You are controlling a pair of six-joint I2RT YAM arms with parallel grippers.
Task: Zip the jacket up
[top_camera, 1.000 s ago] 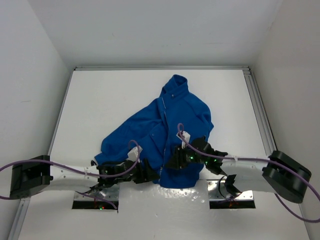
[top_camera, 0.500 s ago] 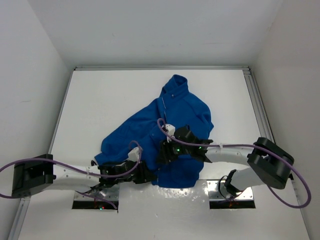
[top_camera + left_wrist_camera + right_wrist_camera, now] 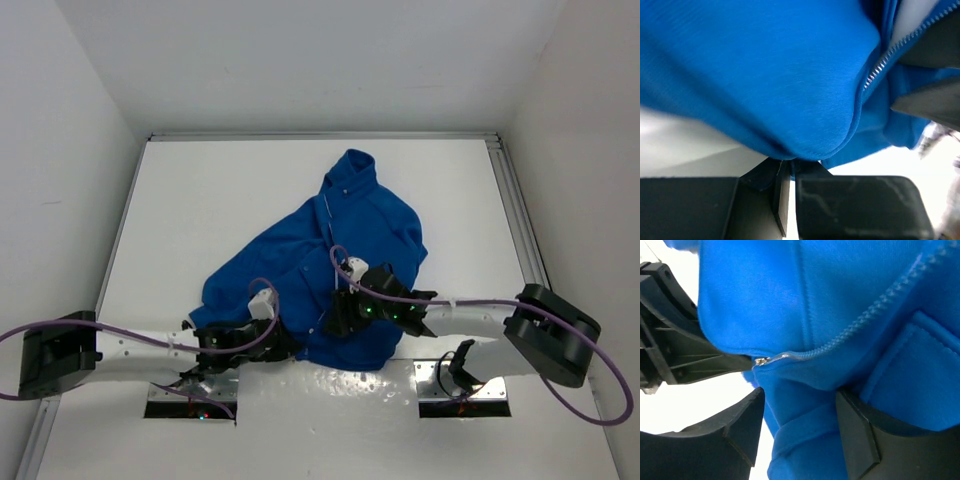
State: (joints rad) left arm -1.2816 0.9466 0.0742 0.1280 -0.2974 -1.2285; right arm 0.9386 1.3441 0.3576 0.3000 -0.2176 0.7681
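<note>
The royal-blue jacket (image 3: pixel 350 240) lies crumpled mid-table, collar at the far end. My left gripper (image 3: pixel 288 344) is at its near hem, shut on the hem's folded edge (image 3: pixel 805 150). Silver zipper teeth (image 3: pixel 885 57) run just to the right of that grip. My right gripper (image 3: pixel 340 318) hangs over the lower front, open, its fingers (image 3: pixel 740 425) straddling a fold of blue fabric (image 3: pixel 805 440). The zipper's metal bottom end (image 3: pixel 760 361) sits just above that gap, and the zipper line (image 3: pixel 860 325) climbs to the upper right. The slider is not visible.
White table (image 3: pixel 200 200) with white walls on three sides and a metal rail (image 3: pixel 515 230) along the right edge. Purple cables loop from both arms. The left gripper's black body (image 3: pixel 670 345) sits close beside the right gripper.
My left gripper has shut on the jacket's hem. My right gripper has opened and shifted a little over the lower front near the zipper's end.
</note>
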